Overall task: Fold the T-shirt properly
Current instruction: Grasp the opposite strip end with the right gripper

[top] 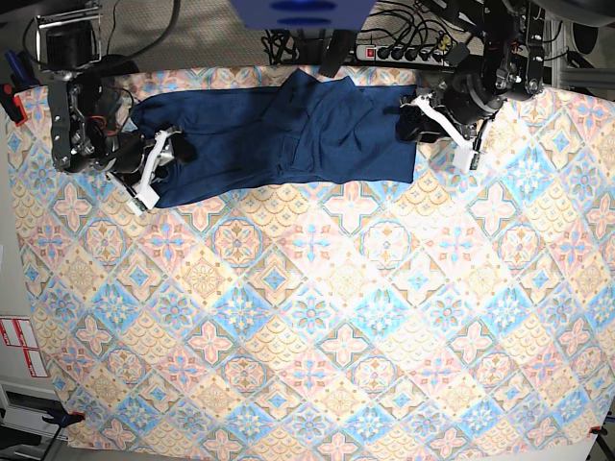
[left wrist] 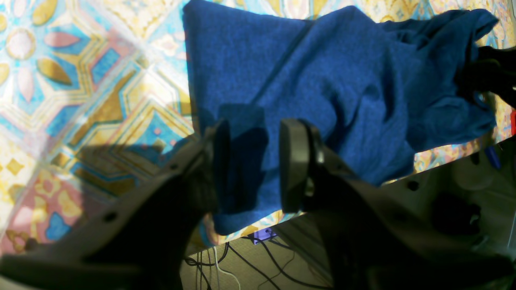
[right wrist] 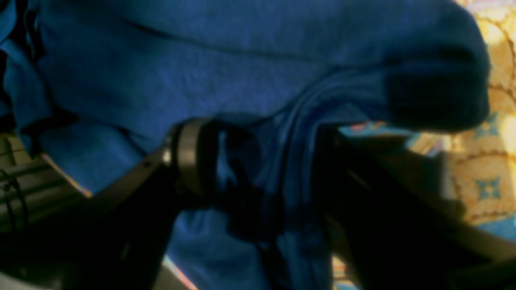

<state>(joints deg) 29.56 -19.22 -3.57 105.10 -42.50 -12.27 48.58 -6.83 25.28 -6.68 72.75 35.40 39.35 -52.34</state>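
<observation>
Navy knit shirt spread along far edge of table, long axis running side to side in base view, over patterned cloth of blue, yellow and pink tiles. Folded and bunched through middle, one diagonal fold line crossing body; bunched and wrinkled toward end near right gripper. Left gripper at shirt's other end, on right side of base view. From left wrist view, left gripper with fingers parted to a middling gap, shirt lying below them, nothing between them; no pinch on cloth. Right gripper at shirt's end on left side of base view, white finger links angled down onto fabric. From right wrist view, blurred and dark, right gripper spread wide with a thick gathered bundle of shirt filling the space between fingers; not yet clamped on that bundle. Cables and floor visible past table edge in left wrist view. Power strip beyond table's far edge.
</observation>
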